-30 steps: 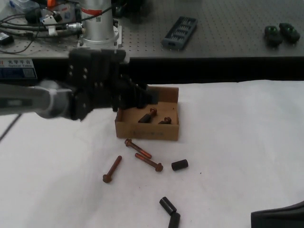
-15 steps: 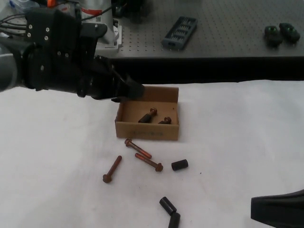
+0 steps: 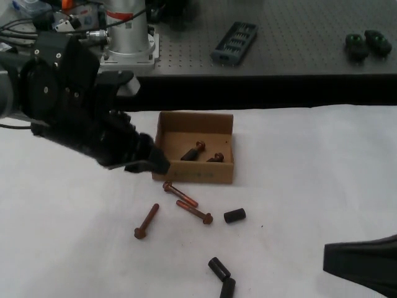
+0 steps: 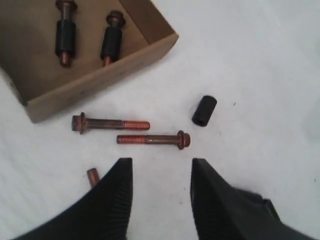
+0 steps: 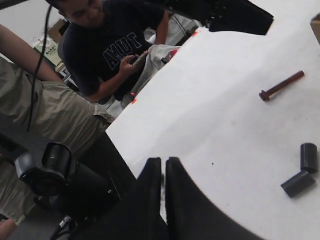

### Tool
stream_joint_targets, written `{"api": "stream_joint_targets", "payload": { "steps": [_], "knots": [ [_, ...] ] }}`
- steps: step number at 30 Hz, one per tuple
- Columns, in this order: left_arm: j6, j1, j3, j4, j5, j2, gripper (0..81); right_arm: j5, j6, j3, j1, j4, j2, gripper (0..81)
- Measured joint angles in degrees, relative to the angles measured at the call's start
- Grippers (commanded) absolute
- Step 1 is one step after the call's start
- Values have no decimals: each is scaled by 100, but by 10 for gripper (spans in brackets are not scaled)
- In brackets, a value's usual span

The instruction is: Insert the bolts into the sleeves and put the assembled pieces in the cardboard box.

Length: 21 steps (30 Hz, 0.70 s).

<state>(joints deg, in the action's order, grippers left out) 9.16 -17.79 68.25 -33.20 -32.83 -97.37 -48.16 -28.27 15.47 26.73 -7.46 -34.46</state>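
Note:
The cardboard box (image 3: 193, 172) (image 4: 100, 82) holds two assembled pieces (image 3: 193, 151) (image 3: 215, 158) (image 4: 65, 34) (image 4: 111, 41). In front of it on the white cloth lie three loose copper bolts (image 3: 180, 194) (image 3: 194, 212) (image 3: 146, 221) (image 4: 110, 123) (image 4: 153, 139). A black sleeve (image 3: 234, 216) (image 4: 204, 110) lies beside them, and two more sleeves (image 3: 218, 269) (image 3: 227, 288) (image 5: 309, 150) (image 5: 297, 183) lie nearer the front. My left gripper (image 3: 152, 164) (image 4: 161, 165) hangs open and empty just left of the box's front corner, above the bolts. My right gripper (image 3: 360, 267) (image 5: 162, 165) is shut and empty at the front right.
A dark bench behind the cloth carries a slotted blue holder (image 3: 234, 41), two black-and-green parts (image 3: 368, 43), a metal arm base (image 3: 127, 31) and cables. The cloth's left edge (image 5: 120, 145) drops off to the floor.
The left arm swung from beside the box's back left corner up and forward to its front left corner, above the loose bolts. The right arm barely moved.

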Motion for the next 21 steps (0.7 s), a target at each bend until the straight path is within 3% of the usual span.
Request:
{"api": "stream_joint_targets", "payload": {
  "steps": [6, 11, 16, 21],
  "knots": [
    [1369, -257, 0, -600, 42, 0, 284, -4, 2, -14, 0, 535, -842, 43],
    [2226, -469, -68, -798, 103, 0, 284, -4, -5, -14, 0, 616, -880, 43],
    [4243, -1091, -106, -1313, 874, 0, 284, -4, -5, -14, 0, 746, -880, 43],
    [4907, -1487, -106, -1253, 1283, 0, 284, -53, -5, -14, 0, 746, -880, 43]
  ]
}}
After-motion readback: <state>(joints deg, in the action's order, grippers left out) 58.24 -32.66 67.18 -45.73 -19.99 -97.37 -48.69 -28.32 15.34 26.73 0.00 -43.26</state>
